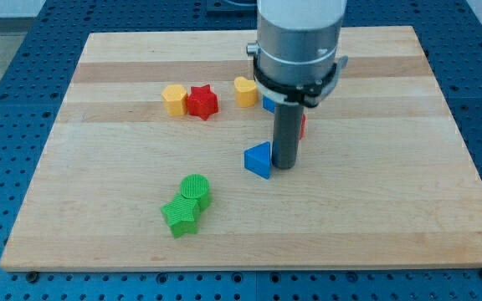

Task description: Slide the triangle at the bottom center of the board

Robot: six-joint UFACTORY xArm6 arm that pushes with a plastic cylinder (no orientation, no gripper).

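Triangle (258,160), blue, sits mid-board with my tip (284,166) touching its right side. No claw here, only a rod. Better swing to its far side, then push straight near, slowly.

The blue triangle (258,160) is a small wedge-shaped block lying flat on the wooden board (392,209), near the board's middle. One corner points toward the view's top, and its lit face turns toward the view's bottom left.
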